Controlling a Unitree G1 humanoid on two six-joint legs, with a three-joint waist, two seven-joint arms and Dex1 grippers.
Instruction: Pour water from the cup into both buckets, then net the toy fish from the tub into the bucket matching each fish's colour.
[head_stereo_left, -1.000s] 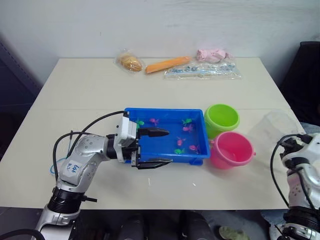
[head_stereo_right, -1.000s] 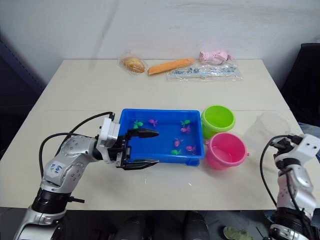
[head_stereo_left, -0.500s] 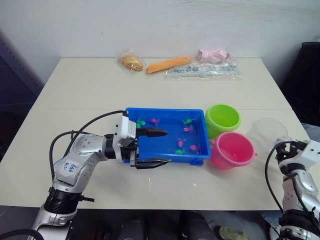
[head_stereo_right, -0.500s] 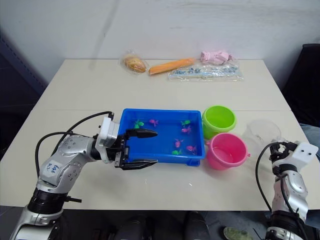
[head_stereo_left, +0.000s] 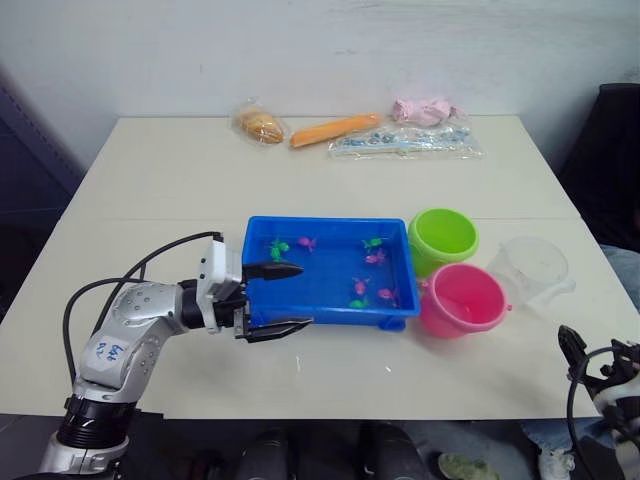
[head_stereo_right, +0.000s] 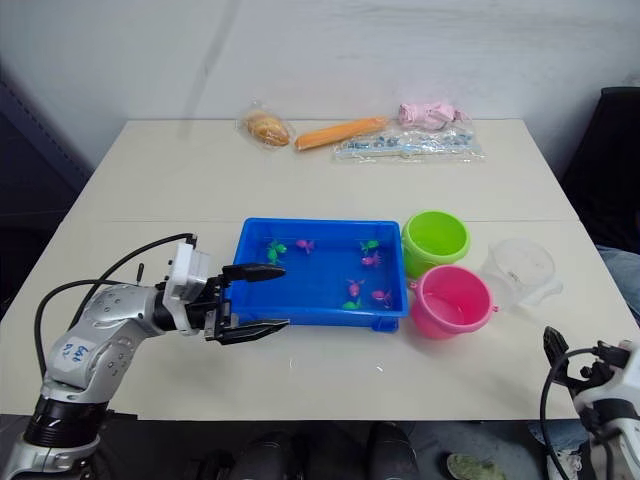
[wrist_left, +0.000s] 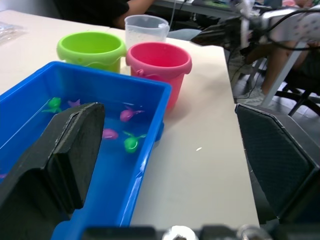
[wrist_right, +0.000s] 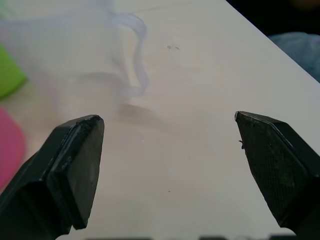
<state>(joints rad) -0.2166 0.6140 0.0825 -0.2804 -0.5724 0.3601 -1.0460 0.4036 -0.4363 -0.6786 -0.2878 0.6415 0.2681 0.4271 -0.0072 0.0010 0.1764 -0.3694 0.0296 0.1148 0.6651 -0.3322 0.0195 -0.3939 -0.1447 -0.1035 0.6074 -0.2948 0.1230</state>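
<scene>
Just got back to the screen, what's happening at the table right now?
Nothing is being held. The clear cup stands upright on the table, to the right of the green bucket and pink bucket. The right gripper is open, off the table's near right corner. The left gripper is open at the left end of the blue tub. The green and pink toy fish are all in the tub.

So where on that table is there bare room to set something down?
The widest free patch lies between the blue tub and the bagged items along the far edge. The near strip in front of the tub is also bare. It is crowded where the green bucket, pink bucket and clear cup cluster.
</scene>
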